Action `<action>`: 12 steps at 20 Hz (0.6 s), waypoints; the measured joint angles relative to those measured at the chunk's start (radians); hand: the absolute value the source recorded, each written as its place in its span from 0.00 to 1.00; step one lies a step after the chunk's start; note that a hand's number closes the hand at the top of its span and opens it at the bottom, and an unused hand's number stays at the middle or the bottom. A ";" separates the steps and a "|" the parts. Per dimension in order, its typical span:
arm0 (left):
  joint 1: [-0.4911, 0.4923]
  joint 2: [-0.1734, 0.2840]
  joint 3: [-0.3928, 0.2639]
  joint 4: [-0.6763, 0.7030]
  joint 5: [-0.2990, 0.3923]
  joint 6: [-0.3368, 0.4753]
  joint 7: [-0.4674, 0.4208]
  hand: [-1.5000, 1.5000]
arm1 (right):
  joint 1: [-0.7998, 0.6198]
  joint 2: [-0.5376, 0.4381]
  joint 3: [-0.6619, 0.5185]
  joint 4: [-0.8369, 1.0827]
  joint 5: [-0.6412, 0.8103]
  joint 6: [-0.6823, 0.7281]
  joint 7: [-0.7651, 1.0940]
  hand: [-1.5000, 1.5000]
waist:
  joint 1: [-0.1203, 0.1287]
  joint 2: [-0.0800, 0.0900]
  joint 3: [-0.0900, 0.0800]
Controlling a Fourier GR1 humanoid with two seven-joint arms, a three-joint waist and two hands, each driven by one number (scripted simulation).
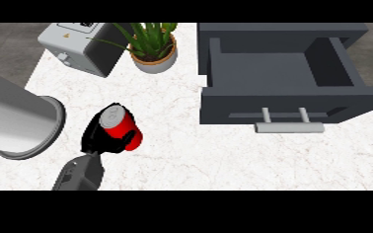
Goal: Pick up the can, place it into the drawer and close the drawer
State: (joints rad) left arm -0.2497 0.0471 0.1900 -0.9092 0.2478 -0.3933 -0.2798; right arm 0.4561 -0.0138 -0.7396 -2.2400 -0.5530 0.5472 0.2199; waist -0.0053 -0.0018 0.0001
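A red can (125, 124) with a silver top stands tilted on the white marble counter (218, 163) at the lower left. My left hand (100, 137) is curled round it from the near-left side, its thumb across the can's lower part, and its grey forearm comes up from the bottom edge. The dark grey drawer (266, 71) at the upper right stands pulled open with nothing visible inside. Its silver handle (289, 127) sticks out of the front panel towards me, well to the right of the can. My right hand does not show.
A grey toaster (79, 47) stands at the back left, with a potted green plant (154, 49) right of it. A large metal pot (29, 123) lies at the left edge, close to my left hand. Bare counter lies between the can and the drawer.
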 measured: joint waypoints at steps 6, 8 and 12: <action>-0.029 -0.034 0.020 -0.059 0.049 0.194 -0.014 1.00 | -0.001 -0.001 0.008 -0.021 -0.007 -0.024 0.016 0.00 | 0.000 0.000 0.000; -0.024 -0.039 0.001 -0.111 0.067 0.235 0.012 1.00 | -0.001 0.005 0.000 -0.014 -0.007 -0.018 0.008 0.00 | 0.001 0.000 0.000; -0.029 -0.044 -0.045 -0.230 0.076 0.315 0.063 1.00 | -0.013 -0.002 0.001 -0.019 -0.007 -0.031 0.022 0.00 | 0.002 -0.001 0.000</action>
State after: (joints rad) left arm -0.2787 0.0031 0.1449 -1.1393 0.3241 -0.0785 -0.2170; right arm 0.4430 -0.0162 -0.7389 -2.2587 -0.5602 0.5165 0.2418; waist -0.0033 -0.0023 0.0002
